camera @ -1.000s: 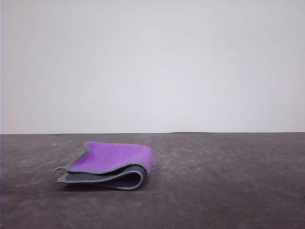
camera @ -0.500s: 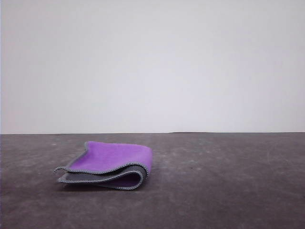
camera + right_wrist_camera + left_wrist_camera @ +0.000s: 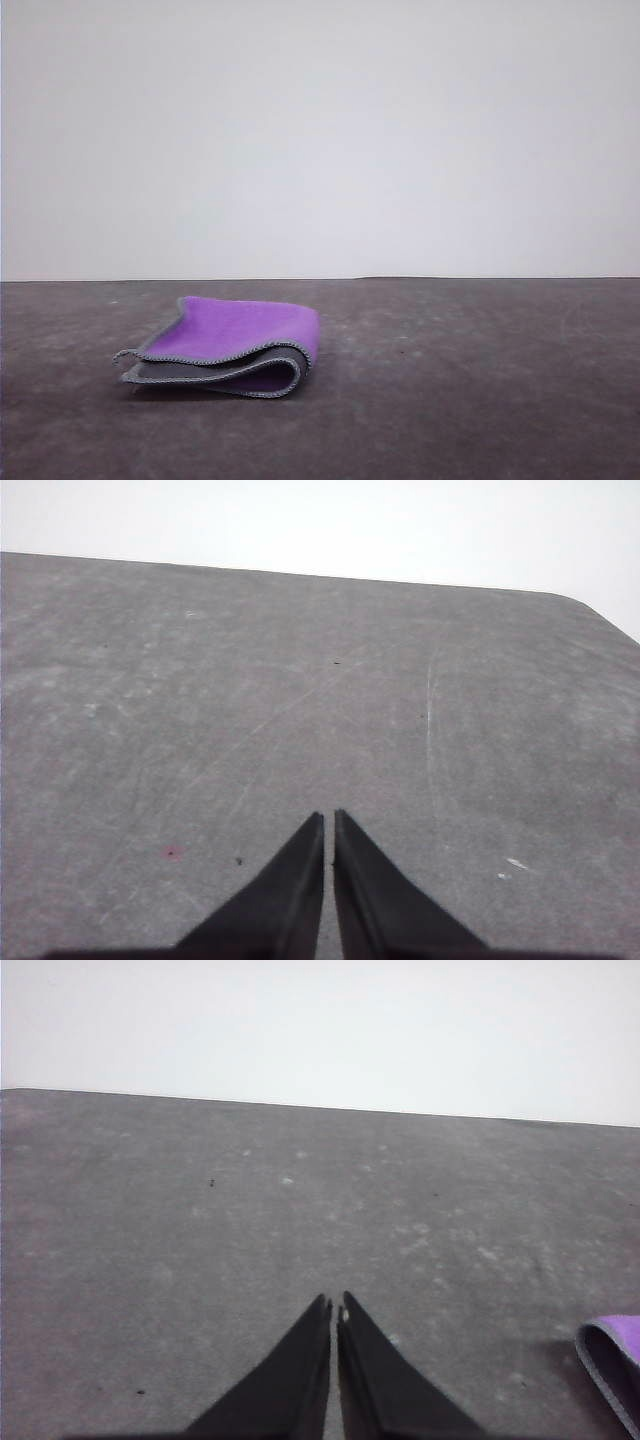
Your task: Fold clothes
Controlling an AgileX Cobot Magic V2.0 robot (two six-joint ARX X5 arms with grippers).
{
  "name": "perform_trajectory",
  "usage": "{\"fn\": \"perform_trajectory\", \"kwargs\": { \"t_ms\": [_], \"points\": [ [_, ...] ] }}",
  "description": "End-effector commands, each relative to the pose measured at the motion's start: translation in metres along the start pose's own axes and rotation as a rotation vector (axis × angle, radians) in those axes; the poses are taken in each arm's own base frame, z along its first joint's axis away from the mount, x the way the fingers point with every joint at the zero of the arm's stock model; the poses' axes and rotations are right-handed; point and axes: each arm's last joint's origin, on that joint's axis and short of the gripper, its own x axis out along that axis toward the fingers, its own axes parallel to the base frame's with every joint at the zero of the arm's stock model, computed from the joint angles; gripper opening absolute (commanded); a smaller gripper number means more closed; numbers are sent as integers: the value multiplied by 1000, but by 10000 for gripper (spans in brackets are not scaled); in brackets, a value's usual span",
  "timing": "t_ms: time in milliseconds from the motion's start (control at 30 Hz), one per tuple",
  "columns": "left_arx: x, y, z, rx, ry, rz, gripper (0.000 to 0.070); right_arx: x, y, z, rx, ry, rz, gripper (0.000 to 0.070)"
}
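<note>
Folded cloth on bare tabletop

Dark grey matte tabletop (image 3: pixel 480 380) spreads wide beneath a plain white wall (image 3: pixel 320 130). Left of centre lies the small soft purple-and-grey cloth (image 3: pixel 235 340), folded, purple uppermost, stitched edges facing the camera. Black left gripper (image 3: pixel 334 1308) and black right gripper (image 3: pixel 329 818) hang over bare surface, fingers together, holding nothing.

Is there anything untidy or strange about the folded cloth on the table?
Slightly. The cloth is folded, purple face up, but its layers gape at the near edge and one corner sticks out to the left. No damage shows.
</note>
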Motion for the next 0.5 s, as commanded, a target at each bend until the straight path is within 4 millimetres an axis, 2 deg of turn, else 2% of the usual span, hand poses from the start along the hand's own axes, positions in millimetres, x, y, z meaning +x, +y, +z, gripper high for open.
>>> {"fn": "perform_trajectory", "kwargs": {
  "t_ms": [0,467],
  "points": [
    [2,1,-6,9,8,2,0,0,0,0,14,-8,-5,16],
    [2,1,-6,9,8,2,0,0,0,0,14,-8,-5,16]
  ]
}}
